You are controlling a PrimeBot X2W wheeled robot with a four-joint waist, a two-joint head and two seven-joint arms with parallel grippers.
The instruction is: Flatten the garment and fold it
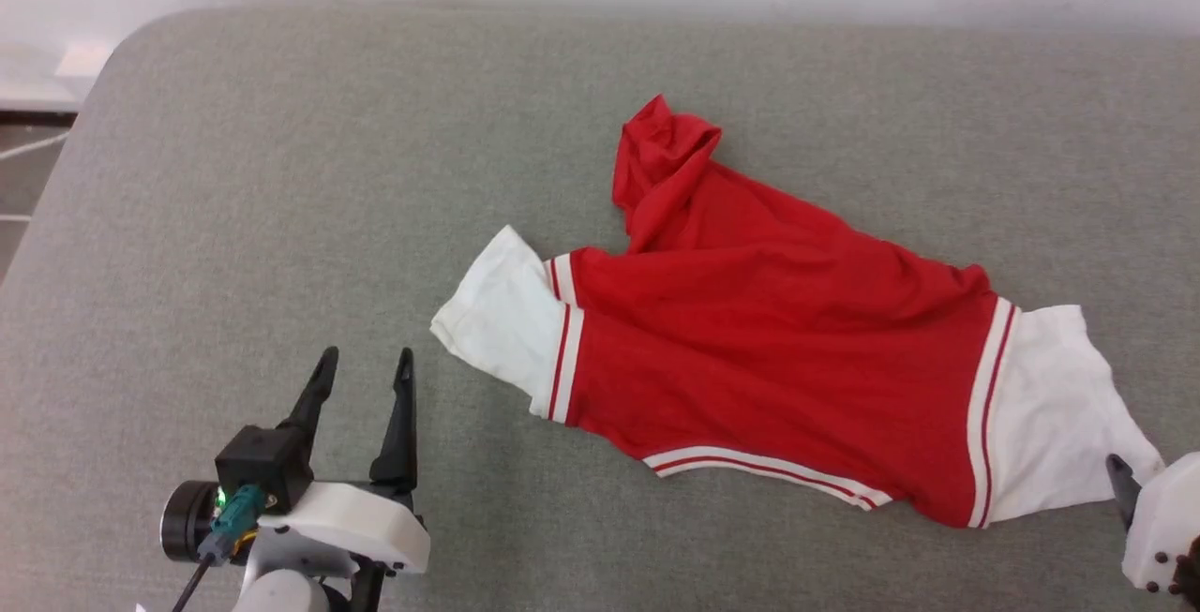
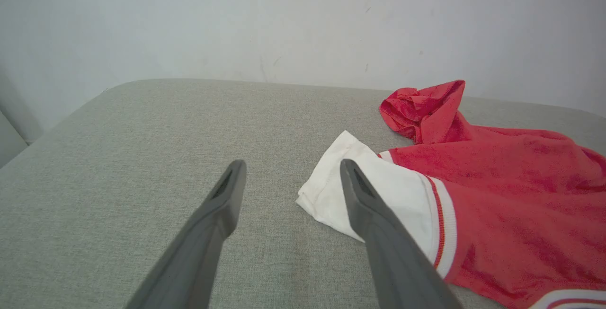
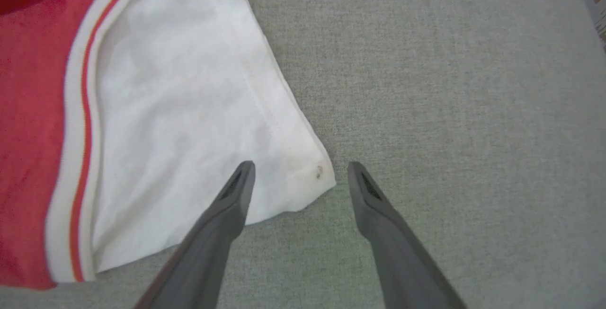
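The garment (image 1: 778, 350) is a red jersey T-shirt with white sleeves, lying spread and wrinkled on the grey surface with a bunched red end at the top. My left gripper (image 1: 366, 364) stands open at the lower left, apart from the left white sleeve (image 2: 331, 190), nothing between its fingers. Open too is my right gripper (image 3: 298, 169), which hovers over the corner of the right white sleeve (image 3: 189, 124), with one dark finger (image 1: 1120, 485) showing at the lower right of the head view. The striped collar band (image 1: 769, 471) faces the near edge.
A grey fabric-covered surface (image 1: 281, 171) carries everything, with a rounded far-left corner. A pale wall (image 2: 284, 20) rises behind it. Floor shows past the left edge (image 1: 28, 171).
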